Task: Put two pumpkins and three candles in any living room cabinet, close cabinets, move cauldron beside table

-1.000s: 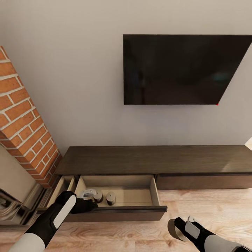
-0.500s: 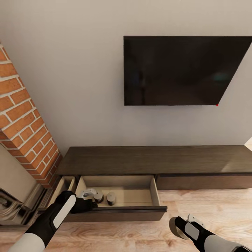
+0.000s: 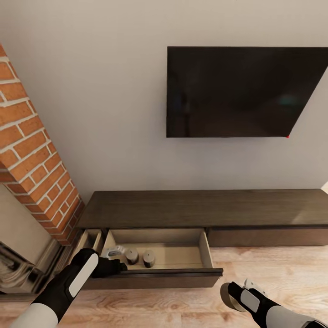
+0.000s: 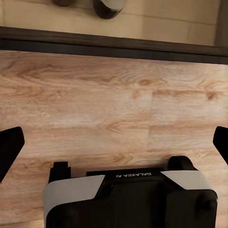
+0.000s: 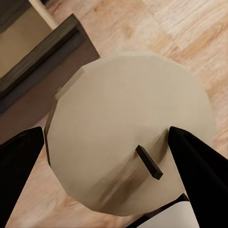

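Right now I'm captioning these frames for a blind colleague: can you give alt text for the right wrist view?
The right gripper holds a pale beige candle end-on between its dark fingers, short dark wick toward the camera. Beyond it lie light wood floor and a corner of the open dark-brown cabinet drawer.

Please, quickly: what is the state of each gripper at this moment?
Left gripper: open, holding nothing, over the wood floor beside the open drawer.
Right gripper: shut on a candle.
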